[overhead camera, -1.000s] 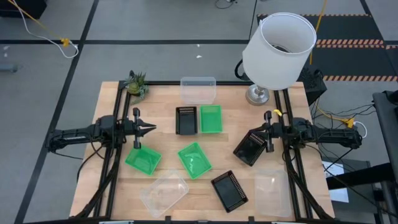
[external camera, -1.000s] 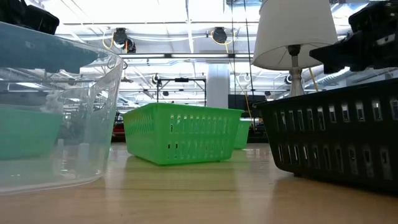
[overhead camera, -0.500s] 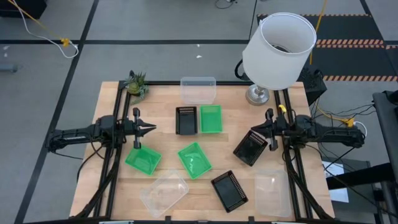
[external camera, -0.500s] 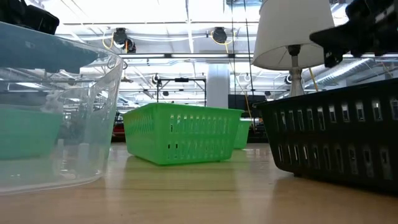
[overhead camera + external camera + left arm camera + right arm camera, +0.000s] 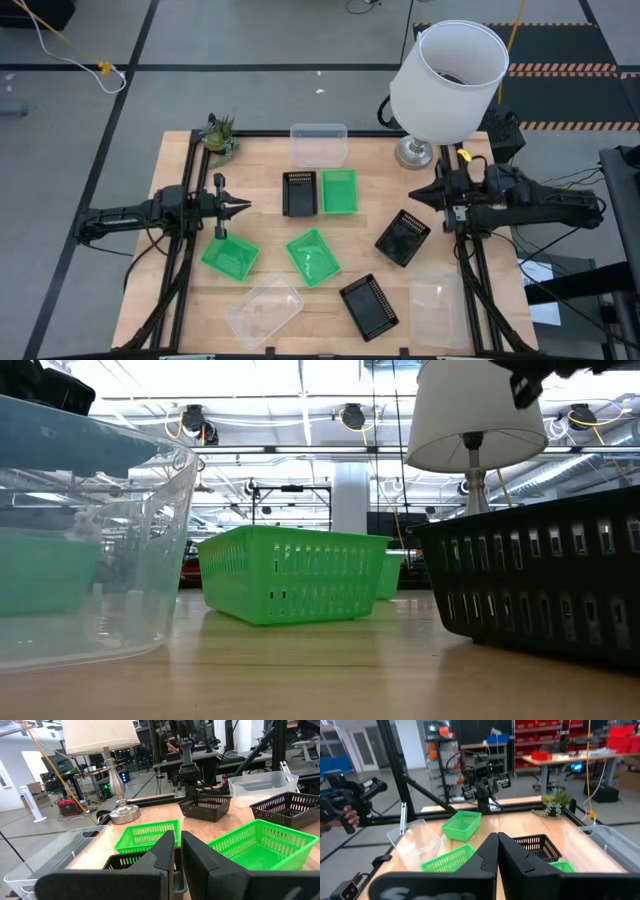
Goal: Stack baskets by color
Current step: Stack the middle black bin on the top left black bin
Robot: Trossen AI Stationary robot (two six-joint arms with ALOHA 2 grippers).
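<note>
Nine baskets lie open side up on the wooden table. A clear one (image 5: 318,143) is at the far middle, with a black one (image 5: 299,193) and a green one (image 5: 340,191) side by side nearer. Two green ones (image 5: 230,257) (image 5: 312,256) sit left of centre. A clear one (image 5: 263,308), a black one (image 5: 369,304) and a clear one (image 5: 438,298) line the near edge. Another black one (image 5: 403,237) lies at the right. My right gripper (image 5: 415,195) hangs shut above the table, just beyond that basket. My left gripper (image 5: 246,205) is shut at the left, level, holding nothing.
A lamp with a big white shade (image 5: 448,70) stands on its metal base (image 5: 413,153) at the far right corner. A small green plant figure (image 5: 219,135) sits at the far left corner. In the right wrist view a person's hand (image 5: 345,817) holds a device beyond the table.
My right gripper has risen straight up from just beside the right black basket, rolling a little, and stays shut. In the low view it has climbed to the picture's top. The baskets have not moved.
</note>
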